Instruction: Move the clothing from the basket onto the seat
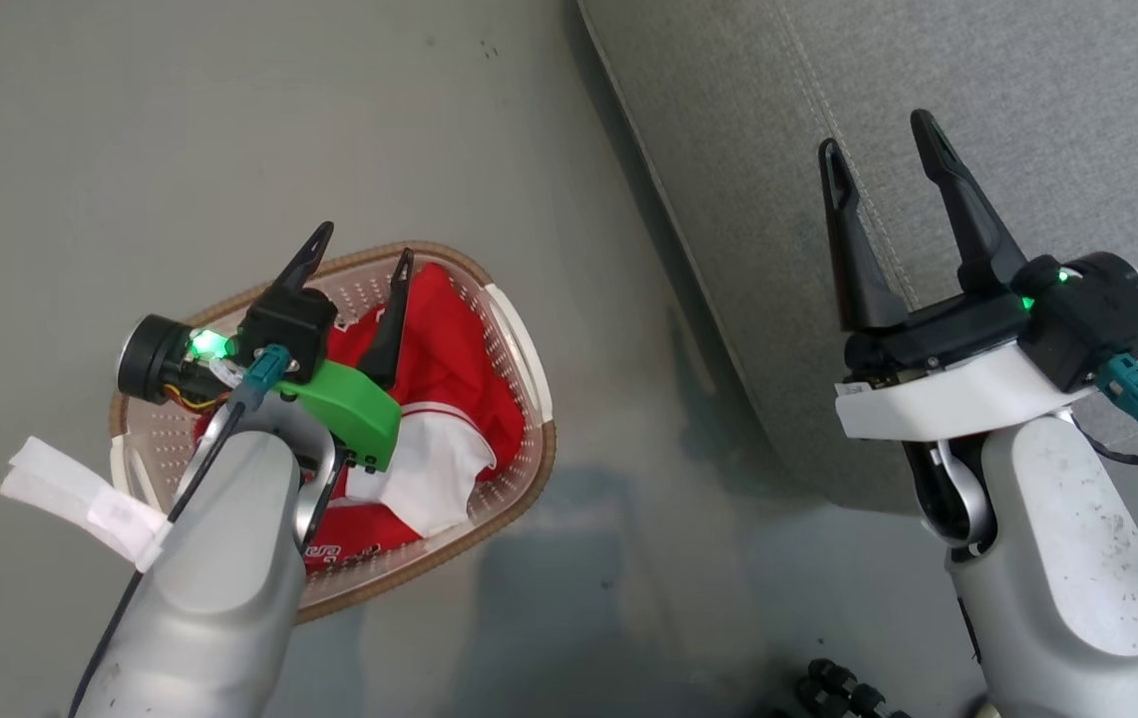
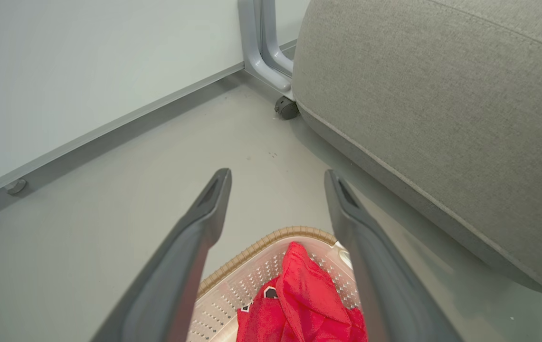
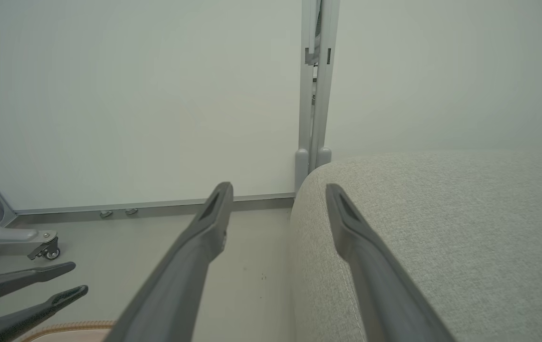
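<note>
Red-and-white sportswear (image 1: 454, 349) heaped in laundry basket (image 1: 526, 344) on floor (image 1: 180, 120); none on sofa seat (image 1: 977, 120) yet. Soft, light, limp; likely to drape and catch on the rim. Best pinched at raised red fold at the heap's far end. Garment count unclear: one heap. One basket, one seat, two pincers. Above heap: left pincer (image 1: 366, 242), spread wide, empty. Over seat: right pincer (image 1: 877, 133), spread, empty.

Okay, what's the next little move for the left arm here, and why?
Probably lower the left end effector straight down into the basket, with its fingers apart. It is open and holds nothing, and the red clothing lies bunched in the basket beneath it, not yet on the seat. A grasp has to come before any carry.
</note>
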Available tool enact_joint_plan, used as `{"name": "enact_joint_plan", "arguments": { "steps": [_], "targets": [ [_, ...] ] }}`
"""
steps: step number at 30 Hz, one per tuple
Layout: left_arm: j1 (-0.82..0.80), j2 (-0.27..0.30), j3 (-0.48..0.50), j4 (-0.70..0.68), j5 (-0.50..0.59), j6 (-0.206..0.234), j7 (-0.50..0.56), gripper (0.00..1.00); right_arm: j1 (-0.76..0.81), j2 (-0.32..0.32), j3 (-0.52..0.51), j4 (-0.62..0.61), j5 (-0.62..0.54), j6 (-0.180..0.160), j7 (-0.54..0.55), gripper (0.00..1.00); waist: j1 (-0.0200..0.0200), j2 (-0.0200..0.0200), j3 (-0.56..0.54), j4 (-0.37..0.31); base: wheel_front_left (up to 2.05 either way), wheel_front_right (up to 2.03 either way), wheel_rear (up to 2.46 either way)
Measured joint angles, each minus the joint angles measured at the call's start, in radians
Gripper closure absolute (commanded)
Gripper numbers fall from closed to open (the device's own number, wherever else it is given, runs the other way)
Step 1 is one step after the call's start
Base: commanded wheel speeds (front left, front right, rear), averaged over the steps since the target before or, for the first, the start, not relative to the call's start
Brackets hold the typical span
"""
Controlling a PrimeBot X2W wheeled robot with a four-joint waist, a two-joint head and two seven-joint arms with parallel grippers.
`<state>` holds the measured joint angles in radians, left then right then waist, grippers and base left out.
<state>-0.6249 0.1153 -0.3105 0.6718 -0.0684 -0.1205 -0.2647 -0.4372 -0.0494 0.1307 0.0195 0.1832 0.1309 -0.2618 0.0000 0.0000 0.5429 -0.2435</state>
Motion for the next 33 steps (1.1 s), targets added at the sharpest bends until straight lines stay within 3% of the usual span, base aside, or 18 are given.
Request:
{"name": "enact_joint_plan", "arguments": {
  "steps": [17, 33],
  "targets": [
    [-0.193, 0.037, -0.09, 0.285, 0.009, -0.008, 0.0, 0.0, -0.112, 0.0, 0.045, -0.063, 0.02, 0.0, 0.0, 0.0, 0.0001, 0.0, 0.25, -0.05, 0.0, 0.0, 0.0],
    [-0.326, 0.051, -0.181, 0.508, 0.003, -0.008, 0.0, 0.0, -0.14, 0.0, 0.065, -0.121, 0.017, 0.0, 0.0, 0.0, 0.0002, 0.0, 0.408, -0.08, 0.0, 0.0, 0.0]
  ]
}}
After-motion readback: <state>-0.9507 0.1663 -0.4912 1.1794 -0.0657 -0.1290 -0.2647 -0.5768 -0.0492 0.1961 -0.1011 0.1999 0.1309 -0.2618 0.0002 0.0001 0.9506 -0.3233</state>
